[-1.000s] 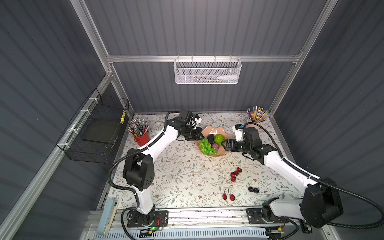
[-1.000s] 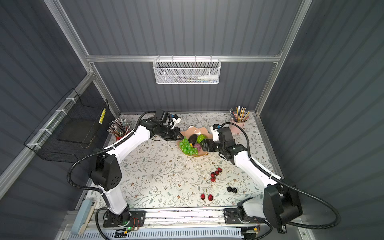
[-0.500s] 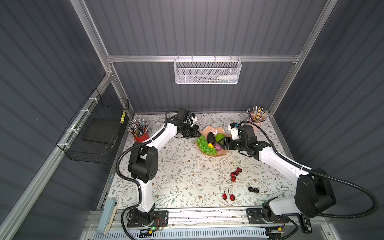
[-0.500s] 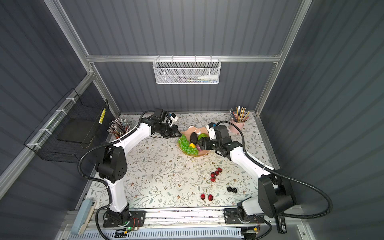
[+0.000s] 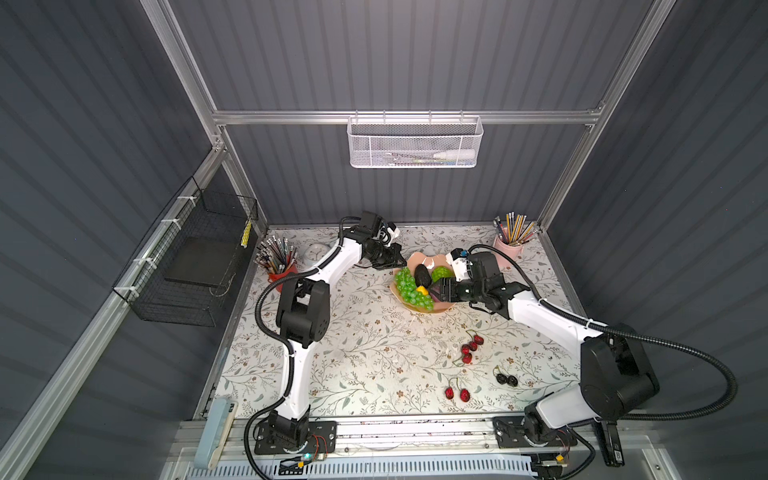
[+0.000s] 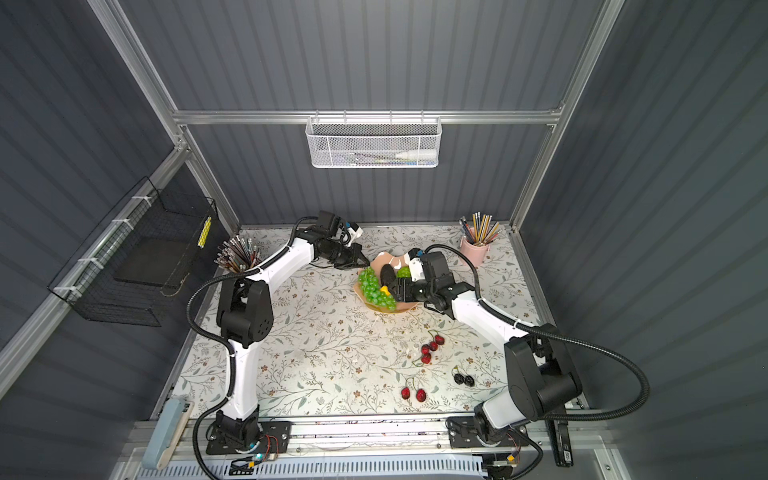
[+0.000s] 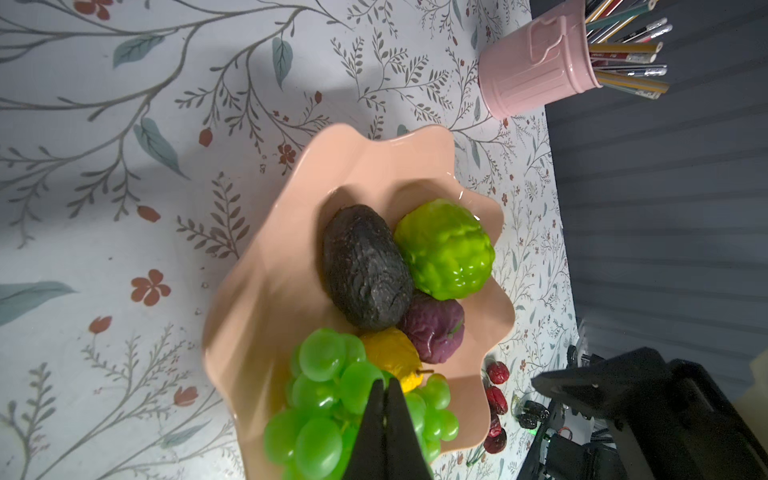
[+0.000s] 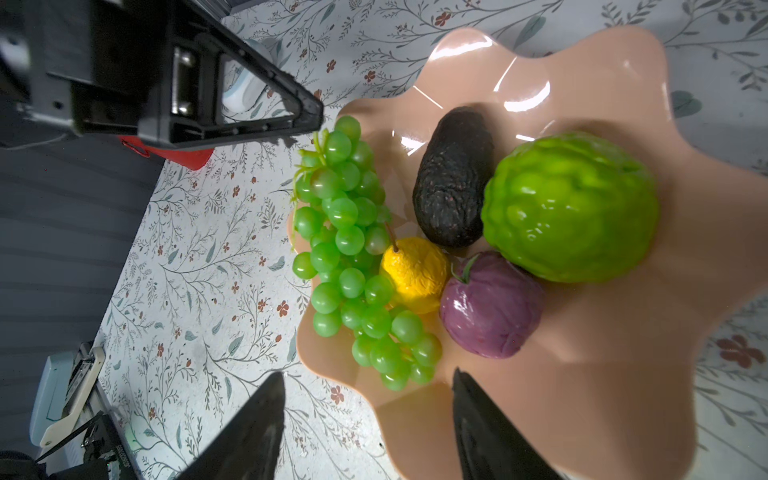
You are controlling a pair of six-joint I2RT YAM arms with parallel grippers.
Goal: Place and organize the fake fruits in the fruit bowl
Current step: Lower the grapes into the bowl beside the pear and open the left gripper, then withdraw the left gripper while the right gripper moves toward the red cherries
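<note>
The salmon fruit bowl point(image 5: 426, 309) point(image 8: 623, 353) holds green grapes point(image 8: 353, 249), a black avocado point(image 8: 453, 178), a bumpy green ball point(image 8: 569, 208), a purple fruit point(image 8: 490, 307) and a yellow pear. My right gripper point(image 8: 368, 378) point(image 5: 434, 291) is open astride the bowl's rim, one finger outside over the table, one over the inside. My left gripper point(image 7: 384, 384) point(image 5: 400, 262) is shut and empty at the bowl's far-left edge, by the grapes point(image 7: 320, 395). Red cherries point(image 5: 471, 347), a red pair point(image 5: 456, 394) and a dark pair point(image 5: 506, 379) lie on the table.
A pink pencil cup point(image 5: 509, 249) stands at the back right, a red pencil cup point(image 5: 280, 270) at the back left beside a small white clock point(image 5: 316, 251). A black wire basket point(image 5: 191, 266) hangs on the left wall.
My right gripper has slid left onto the bowl's rim and its jaws have narrowed. The left gripper stayed shut by the bowl's far-left edge.
</note>
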